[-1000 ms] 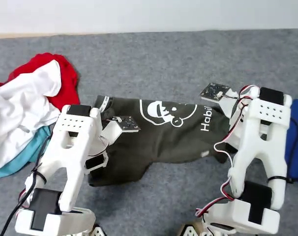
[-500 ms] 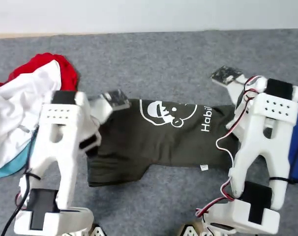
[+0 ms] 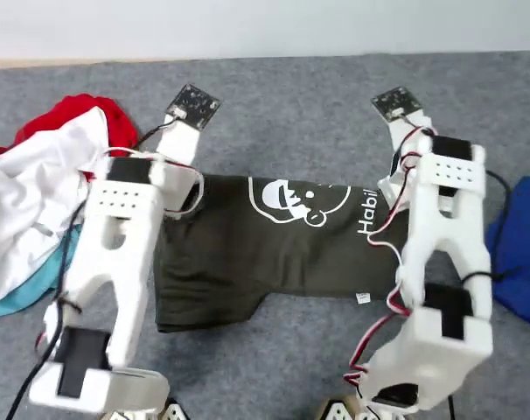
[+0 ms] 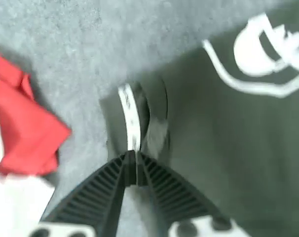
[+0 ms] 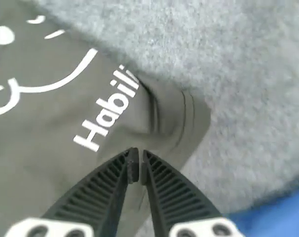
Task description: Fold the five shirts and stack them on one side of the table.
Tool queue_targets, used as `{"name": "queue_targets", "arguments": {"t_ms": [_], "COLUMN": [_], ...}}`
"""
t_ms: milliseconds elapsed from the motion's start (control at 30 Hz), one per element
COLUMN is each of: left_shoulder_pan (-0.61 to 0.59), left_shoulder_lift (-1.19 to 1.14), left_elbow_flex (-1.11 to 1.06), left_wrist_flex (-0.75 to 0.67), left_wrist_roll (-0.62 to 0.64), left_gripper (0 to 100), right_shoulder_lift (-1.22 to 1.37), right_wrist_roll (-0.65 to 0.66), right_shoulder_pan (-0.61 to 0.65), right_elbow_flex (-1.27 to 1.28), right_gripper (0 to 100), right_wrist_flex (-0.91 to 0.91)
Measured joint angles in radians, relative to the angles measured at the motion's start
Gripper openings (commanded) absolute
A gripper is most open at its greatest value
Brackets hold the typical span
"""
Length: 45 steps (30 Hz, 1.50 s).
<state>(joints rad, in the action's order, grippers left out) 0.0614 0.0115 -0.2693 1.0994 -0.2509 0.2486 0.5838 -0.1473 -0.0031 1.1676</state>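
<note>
Olive shirt (image 3: 274,254): lying flat mid-table (image 3: 291,96), print up, both ends passing under the arms.
Left gripper (image 4: 132,165): sitting at the shirt's edge by its white label (image 4: 127,116), fingers pressing together; unclear whether it is pinching cloth.
Right gripper (image 5: 137,165): sitting over the creased sleeve, fingers likewise closed.
Pile: red shirt (image 3: 116,131), white shirt (image 3: 38,192) and teal shirt (image 3: 29,289) lying heaped beside the left arm.
Blue shirt (image 3: 514,254): lying beside the right arm.

You see: olive shirt (image 3: 274,254) dark, with white cartoon-face outline and white lettering. Red shirt (image 3: 116,131), white shirt (image 3: 38,192), teal shirt (image 3: 29,284), blue shirt (image 3: 514,236) all plain. Table (image 3: 291,105) flecked grey.
</note>
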Motion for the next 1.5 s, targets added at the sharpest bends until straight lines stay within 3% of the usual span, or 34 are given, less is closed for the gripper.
{"name": "queue_targets", "arguments": {"t_ms": [233, 467, 667, 900, 1167, 1367, 1500], "left_shoulder_pan": [0.003, -0.008, -0.091, -0.143, -0.120, -0.078, -0.071], "left_shoulder_lift": [-0.333, -0.617, -0.767, -0.824, -0.824, -0.824, -0.842], "left_elbow_flex": [0.130, 0.423, 0.677, 0.864, 1.137, 1.292, 1.320], "left_wrist_flex": [-0.054, 0.095, 0.203, 0.390, 0.588, 0.626, 0.626], "left_wrist_roll": [0.040, 0.041, 0.044, -0.034, -0.049, -0.051, -0.049], "left_gripper": [1, 1, 1, 1, 1, 1, 1], "right_shoulder_lift": [0.161, 0.252, 0.354, 0.400, 0.400, 0.400, 0.446], "right_wrist_roll": [0.000, 0.000, -0.002, -0.002, 0.000, 0.000, 0.000], "right_shoulder_pan": [-0.002, -0.044, -0.120, -0.172, -0.155, -0.097, -0.071], "right_elbow_flex": [0.000, -0.026, -0.178, -0.382, -0.640, -0.763, -0.796], "right_gripper": [0.9, 0.9, 0.9, 0.9, 0.9, 0.9, 0.9], "right_wrist_flex": [-0.132, -0.239, -0.236, -0.049, 0.203, 0.330, 0.321]}}
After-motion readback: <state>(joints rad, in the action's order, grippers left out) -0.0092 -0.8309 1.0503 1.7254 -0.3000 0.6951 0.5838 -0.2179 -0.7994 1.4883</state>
